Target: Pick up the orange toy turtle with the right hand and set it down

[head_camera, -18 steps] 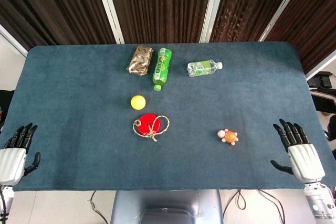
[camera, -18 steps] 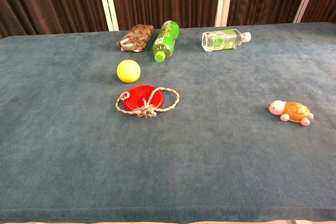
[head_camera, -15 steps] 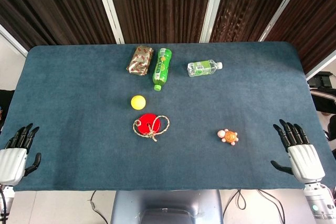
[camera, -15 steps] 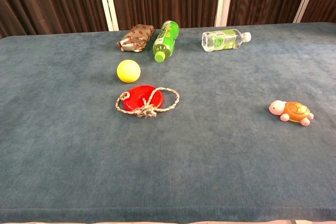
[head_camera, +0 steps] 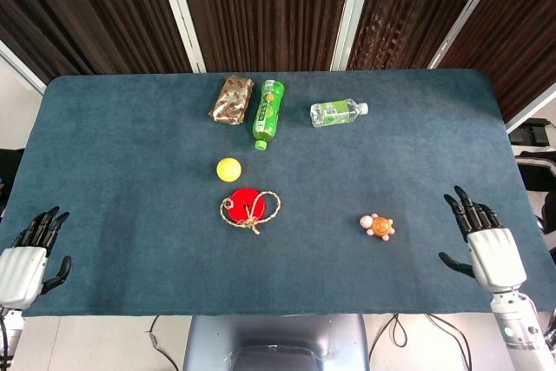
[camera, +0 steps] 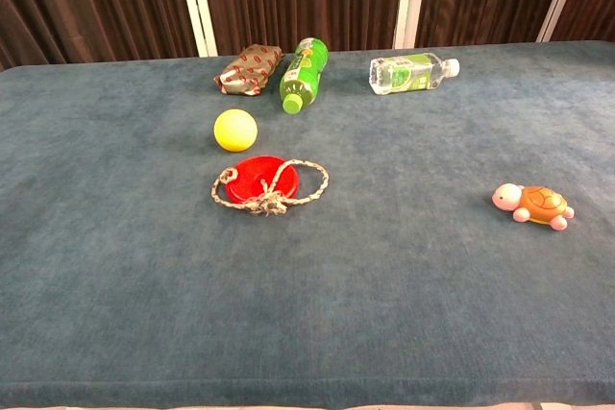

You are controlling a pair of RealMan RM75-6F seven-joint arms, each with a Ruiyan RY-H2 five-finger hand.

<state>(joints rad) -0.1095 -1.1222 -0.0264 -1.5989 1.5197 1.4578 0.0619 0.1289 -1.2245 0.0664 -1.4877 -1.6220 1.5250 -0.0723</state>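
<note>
The orange toy turtle [head_camera: 378, 227] [camera: 534, 205] lies on the blue table cloth, right of the middle, its pink head pointing left. My right hand [head_camera: 483, 239] hovers over the table's right front corner, to the right of the turtle and apart from it, fingers spread and empty. My left hand [head_camera: 28, 254] sits at the left front corner with its fingers apart, holding nothing. Neither hand shows in the chest view.
A red disc with a rope loop [head_camera: 248, 208] and a yellow ball [head_camera: 228, 168] lie near the middle. At the back lie a wrapped packet [head_camera: 232, 100], a green bottle [head_camera: 268, 114] and a clear bottle [head_camera: 337, 113].
My right hand has moved a little left, toward the turtle. My left hand has slid slightly toward the table's front edge. The objects have not moved.
</note>
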